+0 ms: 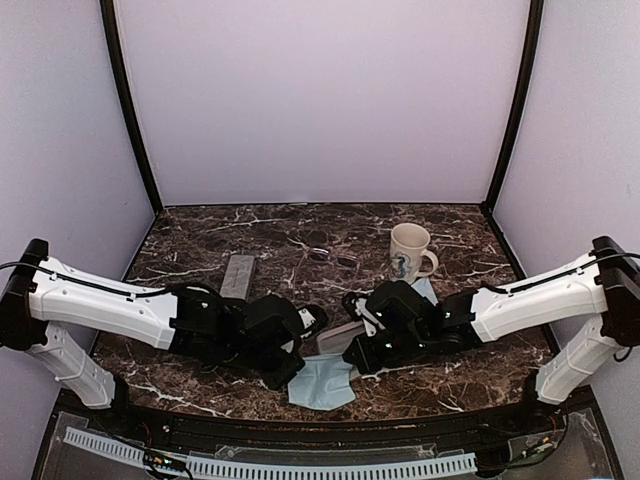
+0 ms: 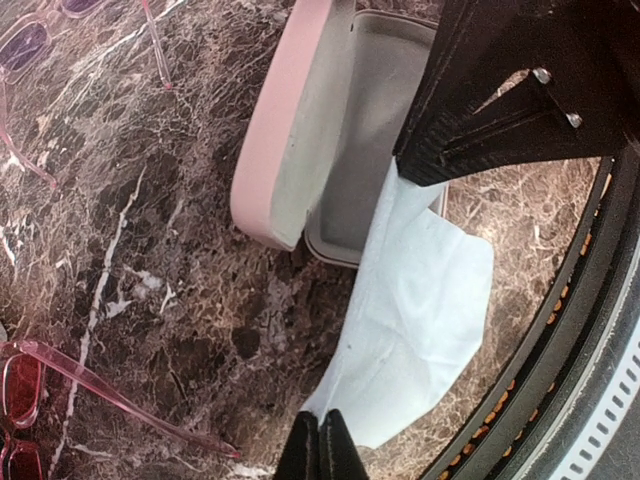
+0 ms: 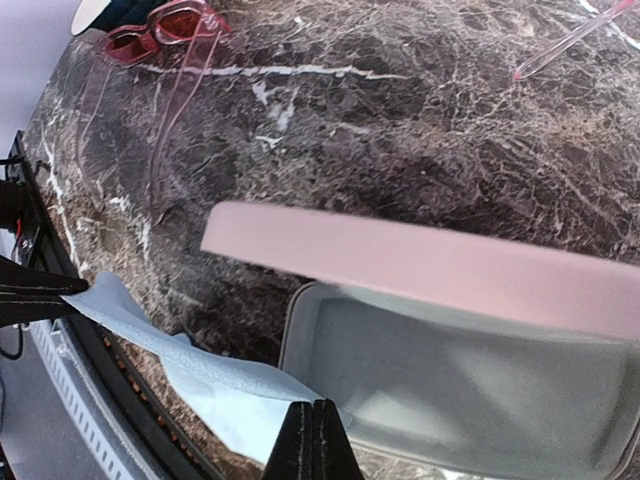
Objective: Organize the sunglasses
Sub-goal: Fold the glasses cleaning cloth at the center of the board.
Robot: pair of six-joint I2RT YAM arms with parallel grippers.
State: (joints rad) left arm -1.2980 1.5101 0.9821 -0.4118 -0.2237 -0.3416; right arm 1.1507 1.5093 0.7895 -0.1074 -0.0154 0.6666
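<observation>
l gripper (image 2: 322, 445) jaws together, tips at a corner of the light blue cloth (image 2: 420, 310). cloth runs from the open pink case (image 2: 290, 140) out to the table's front rim (image 2: 600, 290). r gripper (image 3: 315, 440) jaws together too, over the case's near wall. red-pink sunglasses (image 2: 20, 390) lie apart from the case w/ open marble between. dark pair (image 1: 345, 262) sits mid-table nr the mug (image 1: 410, 250); its blue print is too small to read.

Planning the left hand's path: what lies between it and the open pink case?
A light blue cloth, reaching from the pink oblong case to the left hand, shown in the left wrist view.
</observation>
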